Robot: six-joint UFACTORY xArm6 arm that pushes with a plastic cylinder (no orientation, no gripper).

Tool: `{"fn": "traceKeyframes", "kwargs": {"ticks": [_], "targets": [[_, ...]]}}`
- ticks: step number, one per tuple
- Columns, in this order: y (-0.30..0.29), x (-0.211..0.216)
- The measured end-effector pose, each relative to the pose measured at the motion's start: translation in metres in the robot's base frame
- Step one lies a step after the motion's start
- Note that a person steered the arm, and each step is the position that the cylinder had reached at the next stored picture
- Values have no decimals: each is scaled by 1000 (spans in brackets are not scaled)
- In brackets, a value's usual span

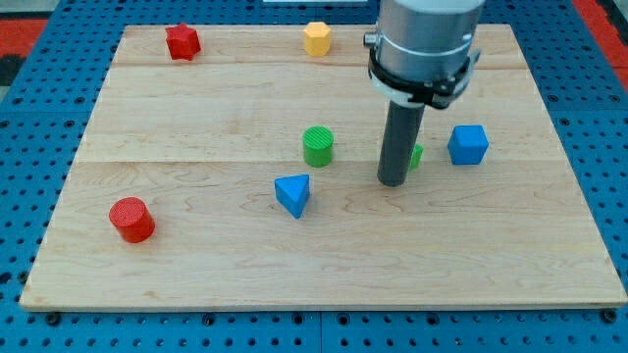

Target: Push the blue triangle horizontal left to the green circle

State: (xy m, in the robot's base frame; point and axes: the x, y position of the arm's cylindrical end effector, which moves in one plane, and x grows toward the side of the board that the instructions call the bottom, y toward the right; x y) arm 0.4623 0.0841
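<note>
The blue triangle [293, 194] lies near the middle of the wooden board, just below and to the left of the green circle [318, 145]. The two are apart. My tip [393, 181] stands on the board to the right of both, roughly a hand's width right of the triangle and touching neither. The rod hides most of a small green block [417, 156] just behind it.
A blue cube [468, 144] sits right of the rod. A red cylinder [131, 219] is at the lower left. A red star-like block [183, 41] and a yellow hexagon-like block [317, 38] lie along the top edge of the board [196, 284].
</note>
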Motion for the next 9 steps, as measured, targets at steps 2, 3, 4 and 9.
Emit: {"fn": "traceKeyframes", "kwargs": {"ticks": [2,3,4,9], "targets": [[-12,71],[-79,68],[-153,46],[-163,16]]}}
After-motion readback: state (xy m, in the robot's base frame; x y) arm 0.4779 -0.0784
